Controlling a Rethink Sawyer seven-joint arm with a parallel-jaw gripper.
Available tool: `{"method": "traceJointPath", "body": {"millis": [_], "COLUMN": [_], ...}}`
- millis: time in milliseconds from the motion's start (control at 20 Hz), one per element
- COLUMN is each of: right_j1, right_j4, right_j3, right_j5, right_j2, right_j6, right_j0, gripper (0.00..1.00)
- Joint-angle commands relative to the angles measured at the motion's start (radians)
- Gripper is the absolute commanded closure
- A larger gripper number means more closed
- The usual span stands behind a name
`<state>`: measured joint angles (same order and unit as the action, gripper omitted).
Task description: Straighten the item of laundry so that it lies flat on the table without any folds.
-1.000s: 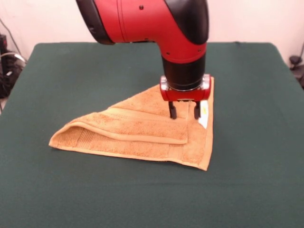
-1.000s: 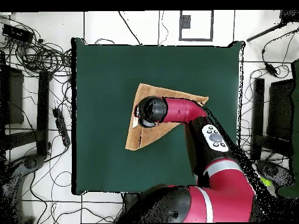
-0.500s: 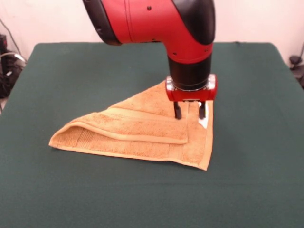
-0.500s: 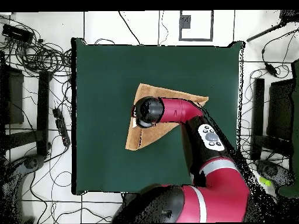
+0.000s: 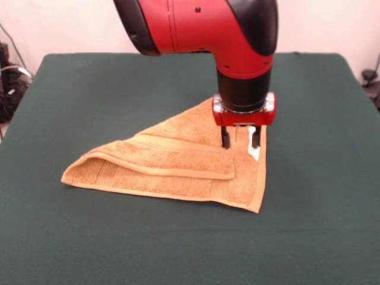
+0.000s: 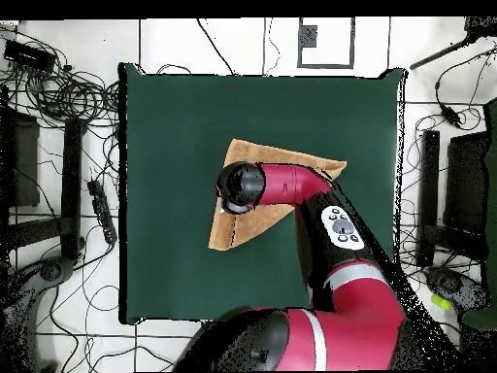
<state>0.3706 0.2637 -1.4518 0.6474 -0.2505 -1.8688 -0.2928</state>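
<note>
The orange-tan towel (image 5: 178,166) lies folded into a triangle on the dark green table (image 5: 89,89), with one folded layer on top and a thick fold at its left tip. Its white label (image 5: 255,152) shows at the right edge. My gripper (image 5: 240,141) hangs open over the towel's right part, fingers straddling the cloth next to the label, holding nothing. In the overhead view the towel (image 6: 281,155) shows on the table (image 6: 165,126), and the arm's wrist (image 6: 243,186) hides the gripper and the label.
Cables and equipment lie on the floor around the table (image 6: 68,97). The arm's red body (image 6: 330,243) crosses the table's near side in the overhead view.
The gripper has moved to the right across the towel, toward its labelled edge. The towel has not moved.
</note>
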Motion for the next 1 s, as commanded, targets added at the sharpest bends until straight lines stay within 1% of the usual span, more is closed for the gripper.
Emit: {"method": "traceJointPath", "body": {"millis": [50, 700, 1000], "right_j1": [-0.100, -0.096, -0.096], "right_j4": [-0.022, 0.007, -0.002], "right_j3": [-0.011, 0.019, 0.021], "right_j5": [-0.025, 0.035, 0.036], "right_j2": [-0.011, 0.035, 0.057], "right_j6": [-0.119, -0.100, -0.113], "right_j0": [0.049, 0.076, 0.088], "gripper": [0.00, 0.00, 0.00]}}
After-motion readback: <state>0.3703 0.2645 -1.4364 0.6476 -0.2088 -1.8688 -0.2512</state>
